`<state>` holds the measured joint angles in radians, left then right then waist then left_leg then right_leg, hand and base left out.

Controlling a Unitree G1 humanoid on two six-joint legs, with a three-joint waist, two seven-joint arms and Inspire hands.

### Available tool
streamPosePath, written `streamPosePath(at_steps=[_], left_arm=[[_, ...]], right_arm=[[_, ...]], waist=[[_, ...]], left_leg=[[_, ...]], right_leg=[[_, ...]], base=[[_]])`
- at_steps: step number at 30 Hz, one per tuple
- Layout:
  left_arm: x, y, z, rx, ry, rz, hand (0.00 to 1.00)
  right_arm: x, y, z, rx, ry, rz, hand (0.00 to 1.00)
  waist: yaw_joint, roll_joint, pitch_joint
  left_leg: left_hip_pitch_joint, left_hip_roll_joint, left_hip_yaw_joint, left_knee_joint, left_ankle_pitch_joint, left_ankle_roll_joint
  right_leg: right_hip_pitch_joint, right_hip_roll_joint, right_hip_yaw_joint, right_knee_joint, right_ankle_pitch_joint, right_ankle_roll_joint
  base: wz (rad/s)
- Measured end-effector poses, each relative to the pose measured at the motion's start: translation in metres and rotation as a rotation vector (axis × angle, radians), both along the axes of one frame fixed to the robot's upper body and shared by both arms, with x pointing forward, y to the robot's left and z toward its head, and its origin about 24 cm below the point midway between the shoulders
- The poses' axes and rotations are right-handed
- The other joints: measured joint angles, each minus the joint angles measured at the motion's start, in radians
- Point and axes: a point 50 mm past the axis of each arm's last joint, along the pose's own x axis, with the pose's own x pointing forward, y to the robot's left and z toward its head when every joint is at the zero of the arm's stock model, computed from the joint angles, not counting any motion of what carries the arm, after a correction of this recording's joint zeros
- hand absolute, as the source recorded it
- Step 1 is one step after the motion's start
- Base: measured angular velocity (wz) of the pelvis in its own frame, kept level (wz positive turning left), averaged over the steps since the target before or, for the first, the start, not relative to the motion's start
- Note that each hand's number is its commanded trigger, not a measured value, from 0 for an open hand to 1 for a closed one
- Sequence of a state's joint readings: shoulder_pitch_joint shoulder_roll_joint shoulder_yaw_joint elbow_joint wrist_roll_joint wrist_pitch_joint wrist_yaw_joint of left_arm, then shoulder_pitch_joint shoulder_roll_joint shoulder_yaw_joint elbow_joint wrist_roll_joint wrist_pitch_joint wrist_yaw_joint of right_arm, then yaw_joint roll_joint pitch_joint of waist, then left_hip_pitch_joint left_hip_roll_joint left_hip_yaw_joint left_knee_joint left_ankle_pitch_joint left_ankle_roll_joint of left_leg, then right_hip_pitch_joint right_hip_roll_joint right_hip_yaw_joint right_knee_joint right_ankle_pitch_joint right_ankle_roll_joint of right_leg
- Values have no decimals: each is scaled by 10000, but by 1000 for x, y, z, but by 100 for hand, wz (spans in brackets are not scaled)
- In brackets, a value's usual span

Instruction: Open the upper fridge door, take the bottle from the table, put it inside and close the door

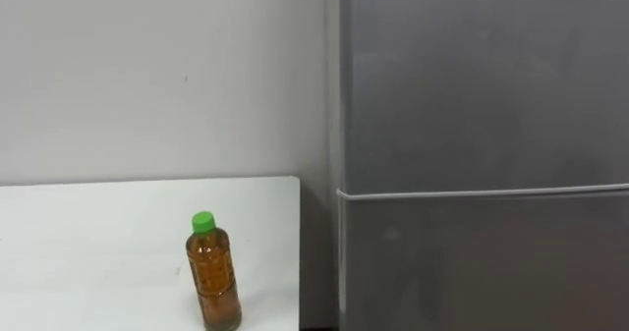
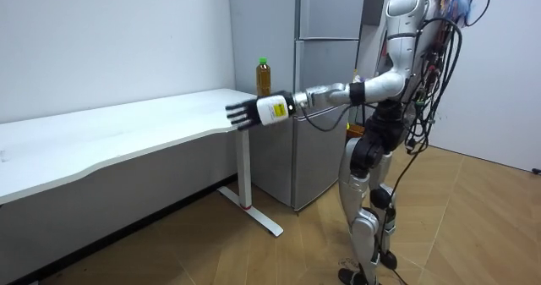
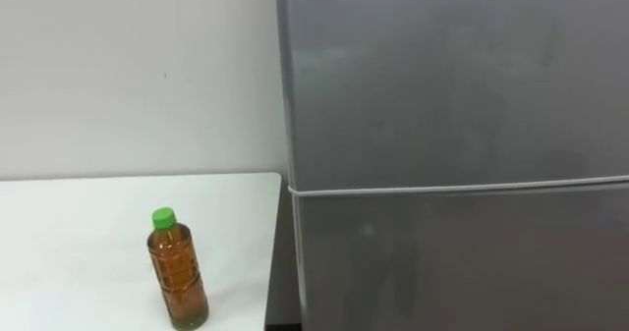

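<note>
Barely started imo: the bottle (image 1: 213, 277) stands upright on the white table (image 1: 98, 243) near the fridge (image 1: 482, 85), whose doors look shut, and the left hand (image 2: 254, 113) hovers at the table edge, fingers straight and spread, empty, so grabbing, opening and loading are all left.

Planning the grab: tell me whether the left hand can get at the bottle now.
Probably yes. The bottle stands upright and alone on the table, near its edge beside the fridge. The left hand is open, held out at about table height, and nothing stands between them.
</note>
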<state>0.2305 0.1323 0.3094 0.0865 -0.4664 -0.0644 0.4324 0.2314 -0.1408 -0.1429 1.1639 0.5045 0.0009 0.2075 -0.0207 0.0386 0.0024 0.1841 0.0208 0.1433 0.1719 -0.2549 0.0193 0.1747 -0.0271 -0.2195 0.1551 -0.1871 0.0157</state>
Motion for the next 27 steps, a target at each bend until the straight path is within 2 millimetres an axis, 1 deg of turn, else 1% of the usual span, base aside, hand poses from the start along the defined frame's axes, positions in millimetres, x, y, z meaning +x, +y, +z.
streamPosePath(at_steps=[1, 2, 3, 5, 6, 8, 9, 10, 11, 14, 17, 18, 20, 23, 25, 27], left_arm=[[4, 0, 8, 112, -356, -25, 0], [10, -2, 17, 223, -779, -96, 0], [13, -3, 23, 283, -1018, -144, 0], [23, -5, 43, 651, -1846, -379, 0], [26, -6, 48, 845, -1973, -450, 0], [33, -8, 64, 1627, -2377, -693, 0], [34, -9, 67, 1749, -2502, -741, 0], [38, -11, 75, 1970, -2795, -836, 0], [41, -13, 84, 2061, -3161, -978, 0], [46, -18, 95, 2201, -3709, -1493, 0], [49, -22, 99, 2245, -3853, -2023, 0], [50, -23, 99, 2227, -3883, -2218, 0], [54, -26, 102, 2215, -4012, -2487, 0], [64, -35, 112, 2246, -4506, -3009, 0], [70, -42, 120, 2293, -4901, -3450, 0], [71, -49, 126, 2385, -5210, -3907, 0]], right_arm=[[1, 0, 0, 1, -25, -4, 0], [1, 0, 0, 9, -29, 11, 0], [2, 0, 0, 14, -38, 11, 0], [2, 1, 0, 17, -49, -2, 0], [1, 1, 0, 22, -27, -24, 0], [-1, 2, -1, 73, -25, -161, 0], [-1, 3, -1, 89, -38, -184, 0], [0, 4, -1, 116, -66, -210, 0], [-1, 5, -1, 138, -58, -240, 0], [1, 8, -2, 195, -90, -177, 0], [4, 11, -2, 314, -199, -158, 0], [7, 11, -2, 350, -281, -132, 0], [9, 11, -2, 377, -290, -115, 0], [12, 12, -3, 399, -293, 30, 0], [14, 13, -3, 422, -307, 113, 0], [16, 13, -3, 444, -349, 173, 0]], waist=[[-13, 46, -11], [-10, 50, 5], [-18, 41, 9], [-19, 55, 10], [-16, 66, 10], [-17, 79, 11], [-16, 81, 10], [-59, 65, 13], [-87, 48, 30], [-211, -4, 33], [-307, -43, 57], [-340, -16, 70], [-408, -39, 67], [-413, -34, 74], [-429, -37, 63], [-559, -25, 63]], left_leg=[[-8, 16, -6, 10, 0, 0], [-42, 16, -31, 16, -1, 1], [-70, 13, -61, 19, -1, 1], [-98, 12, -74, 13, 0, 1], [-97, 12, -74, 11, 0, 1], [-84, -9, -72, 8, 2, -1], [-80, -14, -71, 11, 2, -1], [-76, -17, -69, 18, 2, -1], [-86, -9, -70, 39, 2, -1], [-94, 4, -67, 52, 2, 0], [-98, 8, -52, 37, 2, 0], [-112, 12, -46, 45, 2, 0], [-158, 6, -70, 81, 1, 0], [-195, 12, -76, 113, -1, 2], [-244, 11, -73, 100, 0, 2], [-272, 8, -58, 97, 1, 3]], right_leg=[[-7, -2, -15, 5, 0, 0], [-18, -5, -16, -4, 0, 0], [-28, -8, -21, -7, 0, 0], [11, -5, -18, -5, 1, 0], [16, -6, -26, -5, 1, 0], [28, -6, -29, -7, 1, 0], [30, -6, -28, -9, 1, 1], [24, -8, -27, -9, 1, 1], [9, -11, -20, -3, 0, 1], [13, -22, -32, 3, 0, 1], [7, -15, -27, 5, 0, 1], [-2, -10, -29, 5, 1, 1], [-16, -12, -4, 2, 1, 0], [-64, -11, 8, 6, 1, 0], [-158, -14, 21, 21, 2, -1], [-158, -15, 43, 36, 2, -1]], base=[[0], [5], [6], [2], [0], [0], [0], [0], [0], [0], [-1], [0], [2], [1], [-2], [-2]])
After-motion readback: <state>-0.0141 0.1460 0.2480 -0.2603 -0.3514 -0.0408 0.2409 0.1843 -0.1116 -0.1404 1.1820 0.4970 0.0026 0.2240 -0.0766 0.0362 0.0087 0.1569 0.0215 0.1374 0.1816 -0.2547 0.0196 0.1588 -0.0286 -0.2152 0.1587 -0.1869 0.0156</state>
